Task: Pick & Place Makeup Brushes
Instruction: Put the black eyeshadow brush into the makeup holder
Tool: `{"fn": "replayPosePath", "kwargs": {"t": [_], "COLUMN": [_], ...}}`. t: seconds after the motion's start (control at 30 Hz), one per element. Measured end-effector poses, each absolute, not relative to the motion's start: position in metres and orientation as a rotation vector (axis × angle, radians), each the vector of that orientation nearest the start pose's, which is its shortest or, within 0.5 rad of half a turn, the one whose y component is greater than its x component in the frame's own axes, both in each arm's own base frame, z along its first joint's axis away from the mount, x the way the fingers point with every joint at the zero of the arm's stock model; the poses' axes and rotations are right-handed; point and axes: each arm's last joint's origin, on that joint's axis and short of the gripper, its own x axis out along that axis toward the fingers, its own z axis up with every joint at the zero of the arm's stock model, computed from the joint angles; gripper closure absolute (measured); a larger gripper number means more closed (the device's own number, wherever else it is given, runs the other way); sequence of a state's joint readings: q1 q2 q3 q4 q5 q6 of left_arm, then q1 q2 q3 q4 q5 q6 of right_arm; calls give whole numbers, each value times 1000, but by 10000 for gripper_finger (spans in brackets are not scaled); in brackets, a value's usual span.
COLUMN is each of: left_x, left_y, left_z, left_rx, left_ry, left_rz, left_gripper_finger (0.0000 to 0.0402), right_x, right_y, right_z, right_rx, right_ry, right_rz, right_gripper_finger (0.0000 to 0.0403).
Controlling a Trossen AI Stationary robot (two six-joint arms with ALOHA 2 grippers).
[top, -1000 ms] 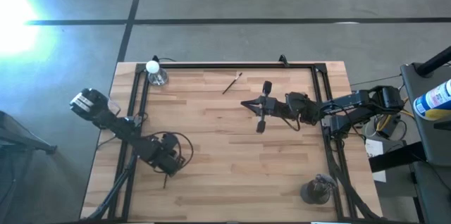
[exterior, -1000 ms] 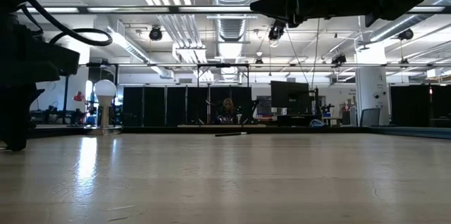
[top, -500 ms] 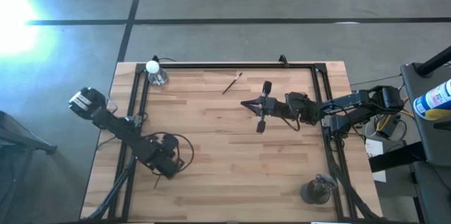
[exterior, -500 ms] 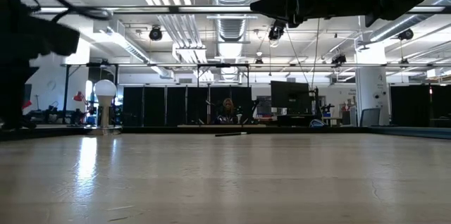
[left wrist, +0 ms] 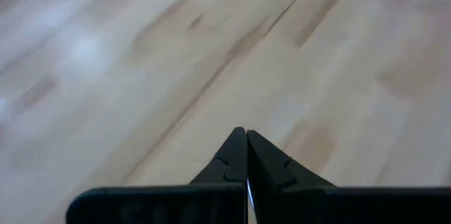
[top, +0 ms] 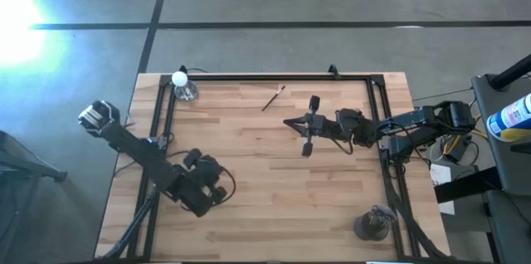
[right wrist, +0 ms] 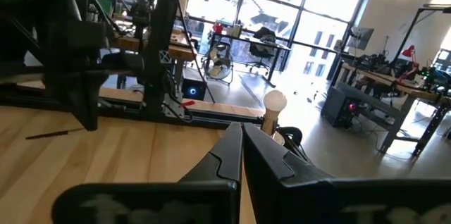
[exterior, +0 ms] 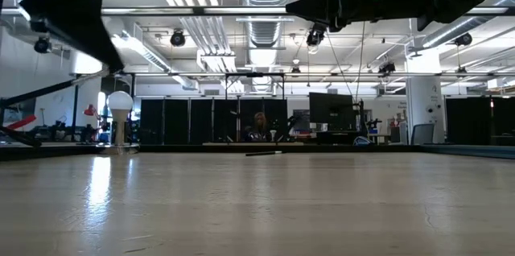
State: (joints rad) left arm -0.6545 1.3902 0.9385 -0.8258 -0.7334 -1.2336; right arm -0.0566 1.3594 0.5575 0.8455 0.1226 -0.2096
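Observation:
My left gripper (top: pixel 203 206) hangs above the table's near left part, slanting down, shut (left wrist: pixel 245 134) on a makeup brush, of which only a thin pale sliver (left wrist: pixel 248 196) shows between the fingers. Another makeup brush (top: pixel 274 97) lies flat on the wood at the far middle; it also shows in the low view (exterior: pixel 264 153) and in the right wrist view (right wrist: pixel 53 134). My right gripper (top: pixel 288 121) waits level above the table's middle right, shut on nothing (right wrist: pixel 241 127). My left gripper pinches the brush between its two fingers (left wrist: pixel 271 171), which slant down over the table. Only the pale sliver (left wrist: pixel 248 196) far back between them shows. The gripper's own body hides the rest, so which part of the brush it has cannot be told.
A small clear bottle with a round white cap (top: pixel 181 84) stands at the far left corner. A dark cup (top: pixel 372 227) stands at the near right corner. A black frame (top: pixel 274 76) runs along the table's far and side edges. Bare wood (top: pixel 274 198) lies between the arms.
My left gripper has risen from the table and shifted a little toward the right edge, rolling as it went. The thin stick that lay under it near the near edge has left the wood. In the low view the left arm has climbed up the picture's left side.

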Motion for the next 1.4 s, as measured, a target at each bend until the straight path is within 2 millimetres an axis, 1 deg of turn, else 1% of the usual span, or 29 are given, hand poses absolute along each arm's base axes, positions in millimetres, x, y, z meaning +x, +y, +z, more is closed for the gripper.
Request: {"fn": "replayPosePath", "kwargs": {"t": [0.13, 0.23, 0.3, 0.37, 0.47, 0.53, 0.6, 0.67, 0.8, 0.9, 0.97, 1.03, 1.2, 1.3, 1.4], "left_x": [214, 219, 222, 226, 232, 236, 237, 236, 235, 242, 247, 253, 265, 270, 274], "left_y": [-140, -144, -145, -146, -147, -146, -141, -132, -105, -86, -78, -74, -76, -78, -79], "left_z": [229, 226, 225, 226, 232, 235, 235, 229, 213, 206, 204, 206, 214, 219, 223], "left_rx": [-274, -247, -211, -159, -72, -48, -52, -68, -110, -118, -112, -97, -47, -24, -9], "left_ry": [625, 552, 520, 449, 308, 206, 102, 6, -98, -122, -130, -153, -206, -223, -238], "left_rz": [475, 383, 345, 335, 316, 263, 184, 117, 51, 38, 21, -4, -60, -65, -64], "left_gripper_finger": [401, 401, 401, 401, 401, 401, 401, 401, 401, 401, 401, 401, 401, 402, 402], "right_x": [274, 274, 274, 274, 274, 274, 274, 274, 274, 279, 286, 292, 304, 311, 316], "right_y": [-19, -19, -19, -19, -15, -10, -3, 5, 29, 46, 53, 59, 67, 68, 69], "right_z": [231, 231, 231, 231, 229, 227, 225, 221, 208, 193, 185, 179, 171, 173, 177], "right_rx": [-209, -208, -202, -187, -163, -125, -70, -45, -35, -5, 48, 98, 127, 136, 141], "right_ry": [-24, -24, -24, -23, -16, -4, 14, 50, 104, 134, 123, 93, -10, -60, -89], "right_rz": [-183, -183, -183, -167, -37, 57, 86, 116, 201, 254, 238, 211, 130, 115, 118], "right_gripper_finger": [394, 394, 394, 394, 394, 394, 394, 394, 388, 370, 353, 333, 278, 249, 228]}}
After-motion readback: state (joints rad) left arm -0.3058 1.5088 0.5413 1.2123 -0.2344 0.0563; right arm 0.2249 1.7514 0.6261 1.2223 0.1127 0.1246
